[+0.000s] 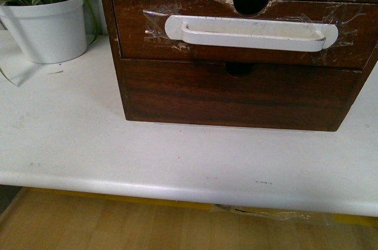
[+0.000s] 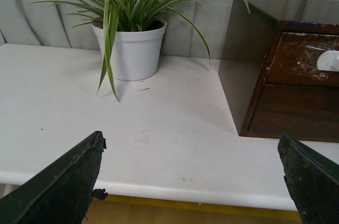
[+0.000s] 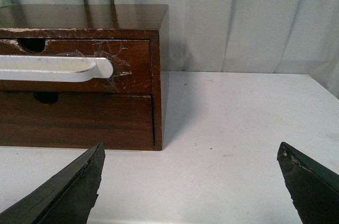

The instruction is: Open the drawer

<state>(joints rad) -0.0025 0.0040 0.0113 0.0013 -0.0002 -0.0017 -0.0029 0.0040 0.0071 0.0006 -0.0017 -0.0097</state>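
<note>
The drawer (image 1: 142, 40) is the upper front of a dark wood box on the white table (image 1: 71, 143). It is shut, with a long white bar handle (image 1: 251, 33) taped on with clear tape, a half-round notch and a chipped top edge. It also shows in the right wrist view (image 3: 135, 57) and the left wrist view (image 2: 302, 57). My left gripper (image 2: 192, 152) is open and empty over the table's front edge, left of the box. My right gripper (image 3: 190, 158) is open and empty over the table, right of the box. Neither gripper shows in the front view.
A plain lower drawer front (image 1: 236, 93) without a handle sits below the drawer. A white pot with a striped green plant (image 1: 47, 22) stands left of the box, also in the left wrist view (image 2: 132, 49). Grey curtains hang behind.
</note>
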